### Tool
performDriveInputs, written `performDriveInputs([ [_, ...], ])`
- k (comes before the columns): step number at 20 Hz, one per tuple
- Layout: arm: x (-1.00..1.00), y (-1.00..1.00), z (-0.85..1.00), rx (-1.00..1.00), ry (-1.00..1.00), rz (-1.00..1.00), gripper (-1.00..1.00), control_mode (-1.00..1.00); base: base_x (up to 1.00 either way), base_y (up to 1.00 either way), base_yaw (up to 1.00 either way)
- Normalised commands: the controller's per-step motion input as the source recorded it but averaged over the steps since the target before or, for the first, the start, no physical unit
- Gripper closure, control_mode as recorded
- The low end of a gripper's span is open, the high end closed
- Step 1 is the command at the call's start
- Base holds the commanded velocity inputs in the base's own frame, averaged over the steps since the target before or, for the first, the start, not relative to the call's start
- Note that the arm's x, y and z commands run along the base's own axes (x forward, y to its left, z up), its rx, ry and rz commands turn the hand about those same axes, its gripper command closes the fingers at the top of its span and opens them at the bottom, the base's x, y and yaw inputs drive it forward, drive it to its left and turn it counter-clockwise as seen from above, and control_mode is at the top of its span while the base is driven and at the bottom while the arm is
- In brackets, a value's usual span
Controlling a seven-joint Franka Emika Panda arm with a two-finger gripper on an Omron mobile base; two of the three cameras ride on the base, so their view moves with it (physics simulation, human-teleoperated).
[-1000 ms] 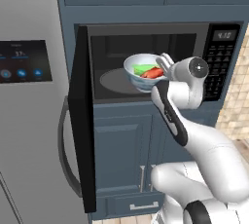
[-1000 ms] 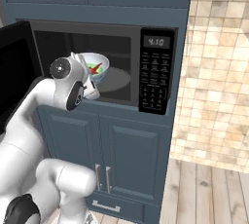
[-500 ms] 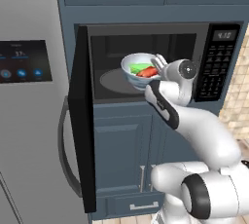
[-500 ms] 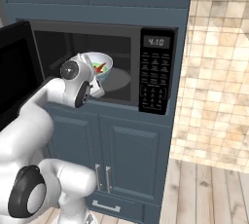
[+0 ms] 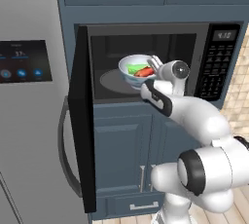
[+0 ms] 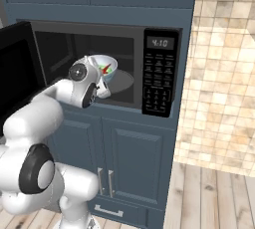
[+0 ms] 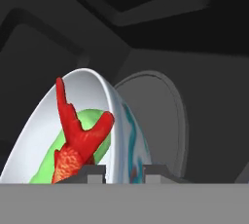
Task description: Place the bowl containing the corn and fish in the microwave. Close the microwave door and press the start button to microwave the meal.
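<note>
The gripper point(image 7: 124, 169) is pinching the rim of the bowl point(image 7: 116, 121), one finger inside and one outside. The bowl is carrying the red-orange fish point(image 7: 78, 138) lying over the green corn point(image 7: 99, 147), and is hanging just above the grey turntable point(image 5: 113, 80) inside the microwave point(image 6: 158, 73). The microwave door point(image 5: 82, 121) is standing wide open at the left.
</note>
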Motion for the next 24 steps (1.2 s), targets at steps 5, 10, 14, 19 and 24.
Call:
performDriveInputs([
  [5,0.37,0.00,-0.03,0.00,0.00,0.00,1.00,-1.00,0.00,0.00,0.00],
  [10,0.36,0.05,0.00,0.00,0.00,-0.01,-1.00,-1.00,0.00,0.00,0.00],
  [14,0.02,0.01,0.00,0.00,0.00,0.00,-1.00,-1.00,0.00,0.00,0.00],
  [19,-0.20,0.00,0.19,0.00,0.00,0.00,-1.00,-1.00,0.00,0.00,0.00],
  [24,-0.77,0.00,0.55,0.00,0.00,0.00,-1.00,-1.00,0.00,0.00,0.00],
])
